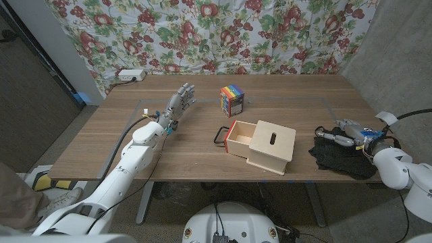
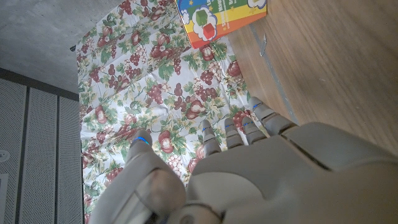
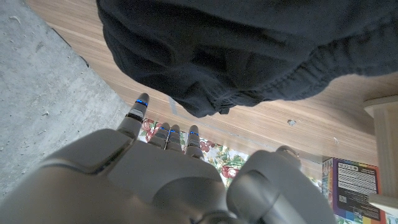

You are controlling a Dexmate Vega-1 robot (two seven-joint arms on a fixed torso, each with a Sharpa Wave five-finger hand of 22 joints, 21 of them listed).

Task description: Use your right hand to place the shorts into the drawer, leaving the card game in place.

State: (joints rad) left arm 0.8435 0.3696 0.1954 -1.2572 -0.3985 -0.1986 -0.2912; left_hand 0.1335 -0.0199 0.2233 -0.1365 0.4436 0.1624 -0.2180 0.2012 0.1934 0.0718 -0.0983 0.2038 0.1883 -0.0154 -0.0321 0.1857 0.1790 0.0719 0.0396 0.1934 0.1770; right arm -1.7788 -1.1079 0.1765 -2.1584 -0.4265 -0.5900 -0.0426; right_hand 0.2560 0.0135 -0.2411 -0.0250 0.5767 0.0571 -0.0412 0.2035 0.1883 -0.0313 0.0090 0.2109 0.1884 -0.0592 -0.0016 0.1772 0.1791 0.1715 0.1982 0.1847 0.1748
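Observation:
The black shorts (image 1: 344,158) lie crumpled near the table's right edge and also show in the right wrist view (image 3: 236,50). My right hand (image 1: 345,133) hovers at their far side with its fingers stretched out, holding nothing (image 3: 161,180). The wooden box (image 1: 270,147) stands mid-table, its drawer (image 1: 237,137) pulled out to the left by a black handle (image 1: 220,135). Behind it stands the rainbow card game box (image 1: 231,100), also in the left wrist view (image 2: 221,15) and the right wrist view (image 3: 354,186). My left hand (image 1: 177,106) is raised with fingers apart, empty (image 2: 261,174).
A white power strip (image 1: 129,75) lies at the table's back left corner. A floral cloth (image 1: 223,34) hangs behind the table (image 1: 108,145). A person's leg and shoe (image 1: 27,196) show at the lower left, off the table.

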